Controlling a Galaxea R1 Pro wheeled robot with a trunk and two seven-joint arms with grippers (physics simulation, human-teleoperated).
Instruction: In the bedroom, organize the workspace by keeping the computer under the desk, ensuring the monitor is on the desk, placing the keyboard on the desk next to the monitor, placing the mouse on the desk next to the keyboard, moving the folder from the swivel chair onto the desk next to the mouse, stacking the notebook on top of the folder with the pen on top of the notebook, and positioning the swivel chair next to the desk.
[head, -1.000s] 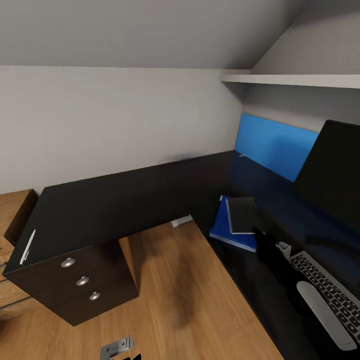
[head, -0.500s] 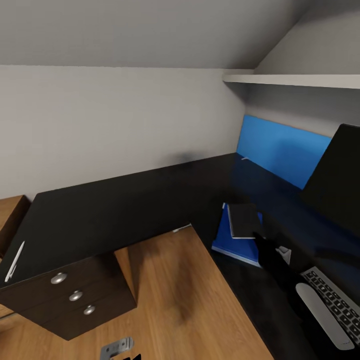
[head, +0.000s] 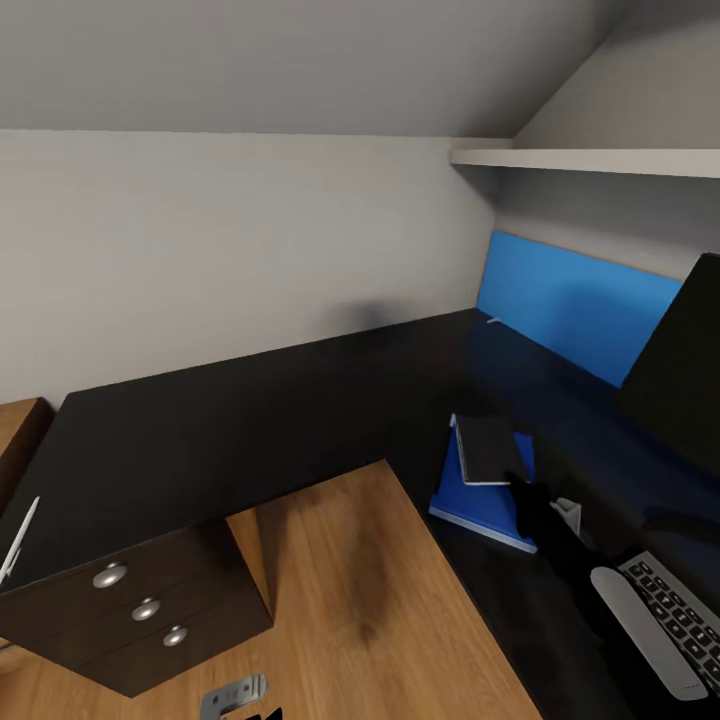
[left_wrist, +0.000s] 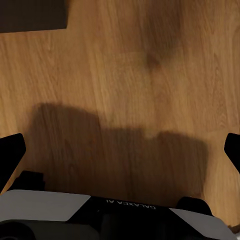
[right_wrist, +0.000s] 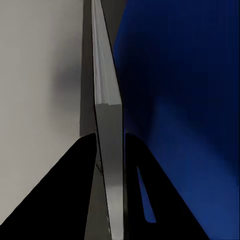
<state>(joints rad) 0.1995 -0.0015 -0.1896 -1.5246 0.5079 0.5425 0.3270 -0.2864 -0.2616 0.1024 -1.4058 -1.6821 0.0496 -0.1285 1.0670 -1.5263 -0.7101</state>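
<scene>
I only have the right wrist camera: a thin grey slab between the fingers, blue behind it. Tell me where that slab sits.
Observer: In the head view the notebook is held in the right gripper just above the folder, on the right-hand wing of the desk.
Operator: Find me the pen.
Observer: The pen lies at the far left end of the desk, above the drawer unit, well apart from the notebook and folder.
Operator: Report the left tool.
Observer: The left tool hangs open over the wooden floor, with nothing between its fingers.
</scene>
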